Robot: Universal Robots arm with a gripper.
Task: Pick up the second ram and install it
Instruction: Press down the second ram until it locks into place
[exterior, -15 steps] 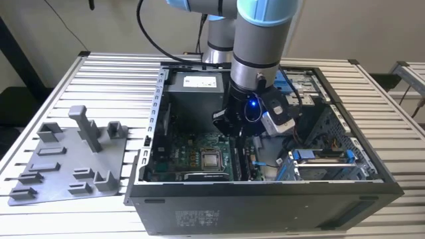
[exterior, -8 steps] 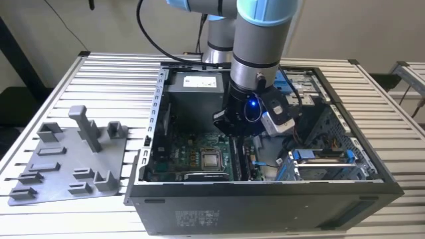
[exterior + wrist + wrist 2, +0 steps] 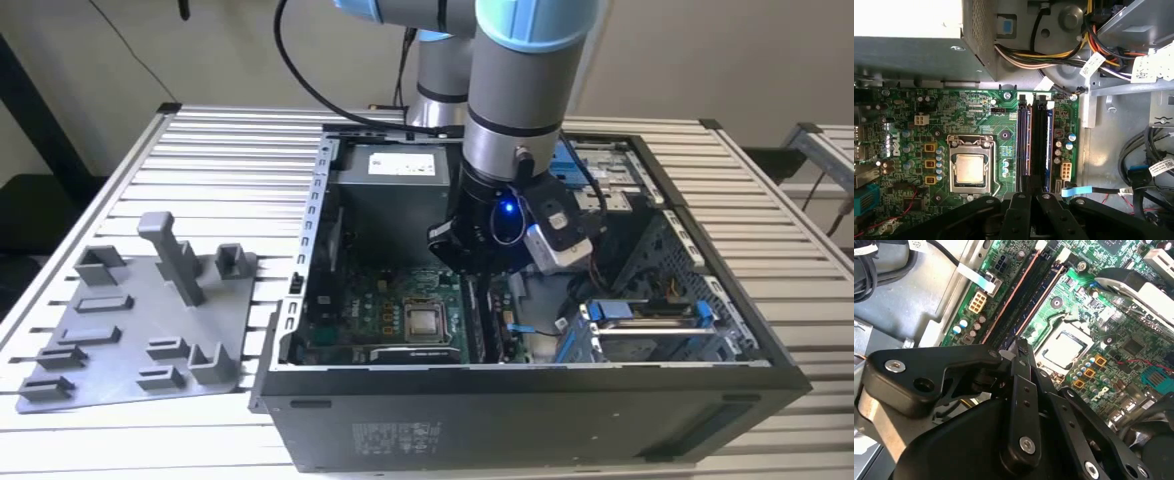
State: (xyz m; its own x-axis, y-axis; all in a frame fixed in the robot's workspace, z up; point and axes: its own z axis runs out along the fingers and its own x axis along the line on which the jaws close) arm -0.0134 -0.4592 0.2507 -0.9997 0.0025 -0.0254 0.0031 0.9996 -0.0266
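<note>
My gripper (image 3: 478,268) reaches down into the open computer case (image 3: 534,385), over the motherboard (image 3: 909,125). Its black fingers are drawn together in both wrist views, with nothing visible between them. They sit about midway along the memory slots (image 3: 1032,196) (image 3: 1021,344). The second ram (image 3: 1040,145) (image 3: 1024,300), a long dark stick, stands upright in its slot and runs away from the fingertips. Beside it lies another dark slot with a copper-coloured edge (image 3: 1025,140). Whether the fingertips touch the stick is hidden by the gripper body.
The square silver processor (image 3: 970,167) (image 3: 427,322) sits beside the slots. Bundled cables (image 3: 1054,55) and the power supply box (image 3: 400,175) border the board. A grey fixture plate with upright posts (image 3: 134,330) lies on the slatted table at the exterior view's left.
</note>
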